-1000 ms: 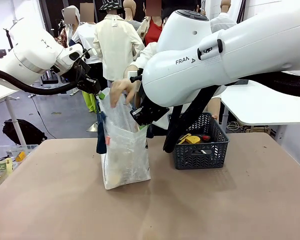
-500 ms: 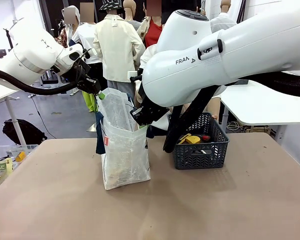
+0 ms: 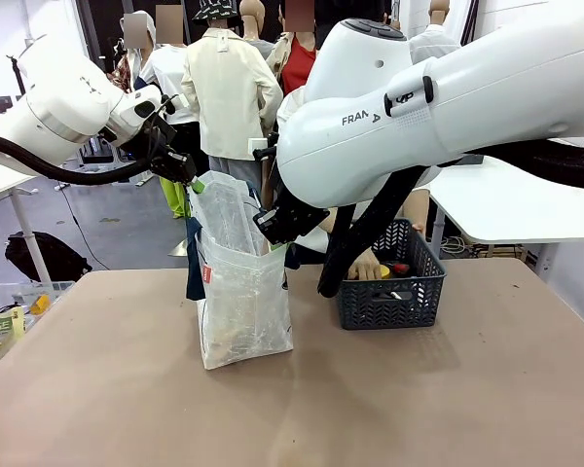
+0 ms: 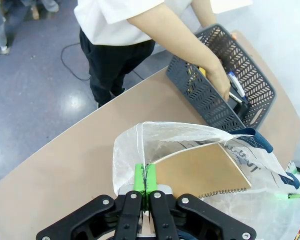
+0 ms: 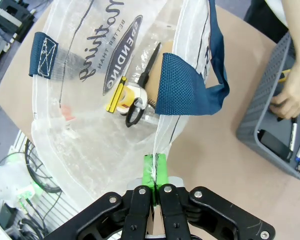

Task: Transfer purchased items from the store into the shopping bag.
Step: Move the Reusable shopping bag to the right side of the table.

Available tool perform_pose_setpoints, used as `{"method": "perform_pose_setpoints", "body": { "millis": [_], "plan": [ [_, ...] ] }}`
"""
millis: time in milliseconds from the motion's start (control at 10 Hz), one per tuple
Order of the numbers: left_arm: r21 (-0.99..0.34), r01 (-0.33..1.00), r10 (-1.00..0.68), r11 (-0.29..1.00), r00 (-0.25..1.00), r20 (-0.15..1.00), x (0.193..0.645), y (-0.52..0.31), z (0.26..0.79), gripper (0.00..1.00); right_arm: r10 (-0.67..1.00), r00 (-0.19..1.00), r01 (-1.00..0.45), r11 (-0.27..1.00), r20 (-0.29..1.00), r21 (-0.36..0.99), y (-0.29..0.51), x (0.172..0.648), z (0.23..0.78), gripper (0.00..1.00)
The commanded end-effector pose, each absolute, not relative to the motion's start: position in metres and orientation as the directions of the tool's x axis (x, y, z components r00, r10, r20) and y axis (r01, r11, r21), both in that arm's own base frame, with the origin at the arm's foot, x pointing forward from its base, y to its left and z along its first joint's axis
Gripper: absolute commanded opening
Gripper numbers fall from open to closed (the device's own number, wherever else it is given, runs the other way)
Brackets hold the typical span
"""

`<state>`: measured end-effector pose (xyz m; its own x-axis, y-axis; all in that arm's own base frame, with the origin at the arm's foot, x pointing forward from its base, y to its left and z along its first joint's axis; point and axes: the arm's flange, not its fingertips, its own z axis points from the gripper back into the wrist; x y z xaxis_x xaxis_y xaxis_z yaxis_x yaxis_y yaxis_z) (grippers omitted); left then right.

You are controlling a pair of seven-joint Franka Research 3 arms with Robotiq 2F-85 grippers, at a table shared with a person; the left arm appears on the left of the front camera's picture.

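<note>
Standing upright on the table (image 3: 419,409), left of centre, the shopping bag (image 3: 241,292) is being held open at its mouth by both grippers. The left gripper (image 3: 193,181) is pinching the left edge of the rim. In its wrist view the green pads (image 4: 139,177) are pressing together with only the thin plastic film between them. The right gripper (image 3: 271,230) is gripping the opposite edge in the same manner, its jaws closed on the film just beside a dark blue handle (image 5: 182,92). Inside the bag, a tan spiral notebook (image 4: 202,170) is leaning against the wall. Black scissors (image 5: 142,82) and a yellow and white roll (image 5: 122,97) are lying at the bottom. To the right of the bag and apart from it, a dark grey lattice basket (image 3: 389,304) is sitting on the table, with the right arm partly blocking it in the front view. The person's hand (image 4: 220,80) is reaching into the basket among pens (image 4: 236,84).
</note>
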<state>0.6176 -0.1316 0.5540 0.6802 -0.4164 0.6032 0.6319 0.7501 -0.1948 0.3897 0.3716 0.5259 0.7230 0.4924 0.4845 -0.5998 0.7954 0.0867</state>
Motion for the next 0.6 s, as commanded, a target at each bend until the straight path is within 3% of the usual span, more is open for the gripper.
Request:
{"method": "perform_pose_setpoints", "body": {
  "millis": [0, 500],
  "plan": [
    [-0.195, 0.63, -0.413, 0.752, 0.681, 0.605, 0.6178, -0.1293, 0.5548, 0.0, 0.5, 0.716, -0.606, 0.791, 0.488, 0.079, 0.3702, 0.3898, 0.5269, 0.0],
    [-0.195, 0.63, -0.413, 0.752, 0.681, 0.605, 0.6178, -0.1293, 0.5548, 0.0, 0.5, 0.716, -0.606, 0.791, 0.488, 0.079, 0.3702, 0.3898, 0.5269, 0.0]
  ]
}}
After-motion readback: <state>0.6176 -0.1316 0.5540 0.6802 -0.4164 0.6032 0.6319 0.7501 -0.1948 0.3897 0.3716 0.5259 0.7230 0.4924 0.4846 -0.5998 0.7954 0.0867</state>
